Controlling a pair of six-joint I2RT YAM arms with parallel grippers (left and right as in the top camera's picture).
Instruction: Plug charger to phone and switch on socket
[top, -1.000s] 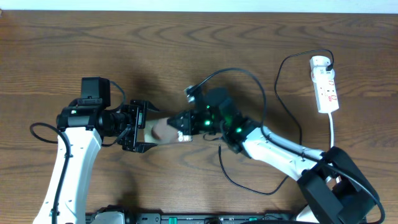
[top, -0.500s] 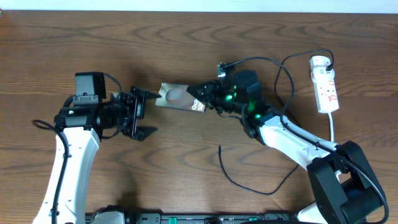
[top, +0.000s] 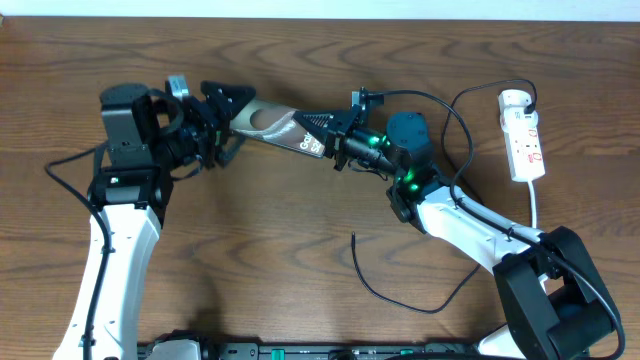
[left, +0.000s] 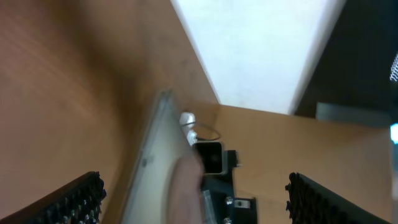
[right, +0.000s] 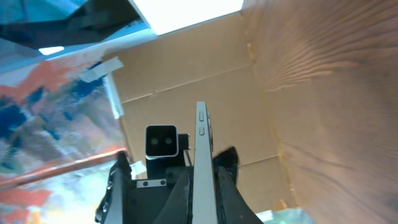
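Note:
The phone (top: 270, 121), brownish-grey with white lettering, is held off the table, tilted. My right gripper (top: 323, 136) is shut on its right end. In the right wrist view the phone (right: 202, 143) stands edge-on between the closed fingers (right: 202, 190). My left gripper (top: 231, 122) is open, its fingers either side of the phone's left end without touching. The left wrist view shows the phone (left: 163, 168) between the wide jaws (left: 196, 199). The charger cable (top: 468, 195) lies on the table, its tip (top: 353, 239) loose and its plug (top: 528, 98) at the white socket strip (top: 525, 140).
The wooden table's far edge (top: 400, 18) runs just behind the arms. A thicker black robot cable (top: 425, 100) loops above the right wrist. The strip's white cord (top: 535, 205) runs toward the right arm's base (top: 545, 300).
My right gripper has carried the phone up and toward the far edge. My left arm has swung toward the far edge, and its open fingers now straddle the phone's left end.

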